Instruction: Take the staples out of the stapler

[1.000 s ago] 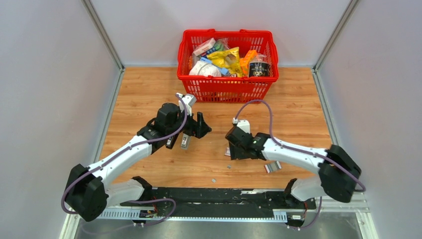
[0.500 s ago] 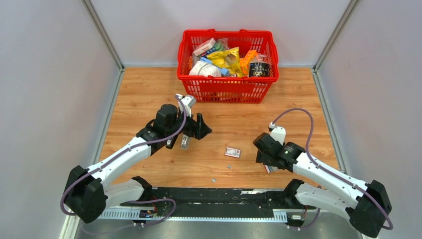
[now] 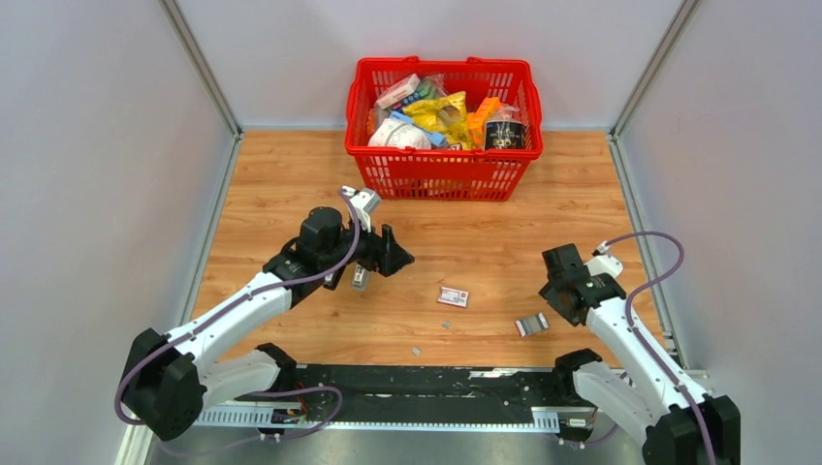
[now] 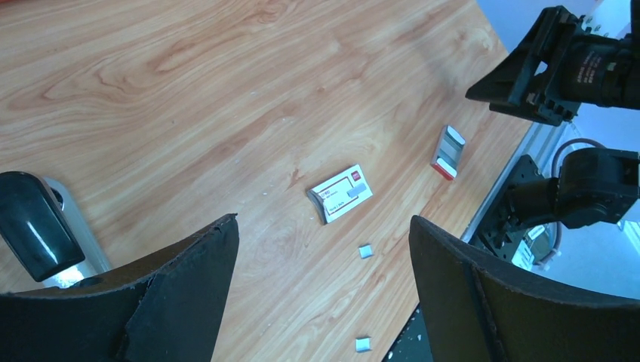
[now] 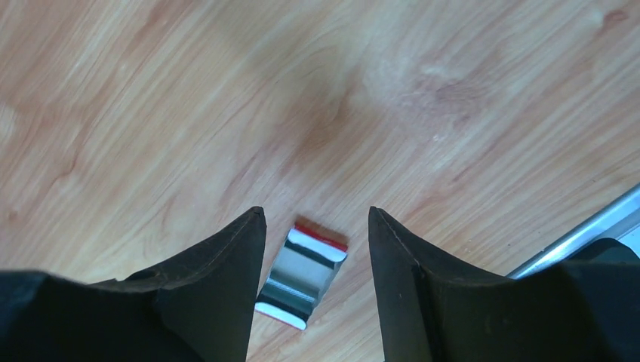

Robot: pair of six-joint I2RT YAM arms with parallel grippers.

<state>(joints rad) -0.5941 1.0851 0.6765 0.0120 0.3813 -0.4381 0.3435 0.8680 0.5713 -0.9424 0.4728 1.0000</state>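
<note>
The stapler point(image 3: 360, 279), black and silver, lies on the wood beside my left gripper point(image 3: 386, 254); the left wrist view shows the stapler point(image 4: 38, 234) just left of the wide open gripper point(image 4: 323, 222). Two tiny loose staples point(image 4: 365, 251) lie between those fingers' lines, near the table's front. My right gripper point(image 5: 317, 215) hangs open to the right of a small white-and-red piece carrying a silvery staple strip point(image 5: 302, 275), its jaws apart from it. From above, that strip piece point(image 3: 530, 325) lies just left of the right gripper point(image 3: 554, 302).
A white-and-red labelled box point(image 3: 453, 296) lies mid-table between the arms. A red basket point(image 3: 442, 176) full of packets stands at the back. Grey walls close both sides, and a black rail point(image 3: 426, 380) runs along the near edge.
The right arm has swung from the table's middle out to the right, uncovering the labelled box, and now hangs to the right of the strip piece. The left arm has barely moved.
</note>
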